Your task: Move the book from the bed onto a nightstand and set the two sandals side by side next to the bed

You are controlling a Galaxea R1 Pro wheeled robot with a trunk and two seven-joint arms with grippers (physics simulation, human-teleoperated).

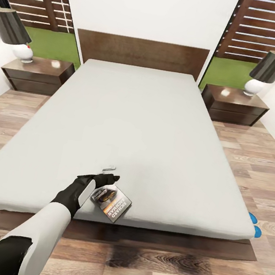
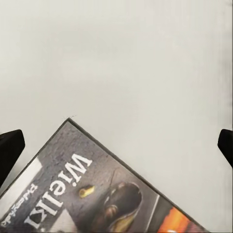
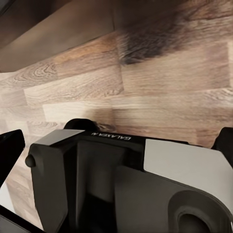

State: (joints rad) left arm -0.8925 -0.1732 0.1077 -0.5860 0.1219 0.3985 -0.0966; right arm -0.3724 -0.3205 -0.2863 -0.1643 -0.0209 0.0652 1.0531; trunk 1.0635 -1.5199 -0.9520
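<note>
A: Step in hand was judged to be the book pickup. The left gripper (image 1: 103, 181) was seen stretched out low over the bed (image 1: 157, 127), with the book (image 1: 111, 201) lying flat on the mattress just beside and under it, close to the foot edge.

B: Jaw state?

A: Spread wide. In the left wrist view the fingertips (image 2: 10, 148) were seen at opposite edges, with bare sheet and one corner of the book (image 2: 97, 189) between them. Nothing was held.

B: What was called for next?

A: Probably a lowering and centring over the cover, then a closing on an edge; a thin flat book on soft bedding was judged awkward to pinch. After that, carriage to a nightstand (image 1: 38, 74), well beyond the gripper by the headboard.

B: The sandals?

A: Two blue tips (image 1: 255, 225) were noted past the bed's right foot corner; the rest was cut off by the mattress.

B: Right gripper?

A: Its state could not be told. The right wrist view was taken up by robot housing (image 3: 126, 179) and plank floor (image 3: 160, 82).
</note>
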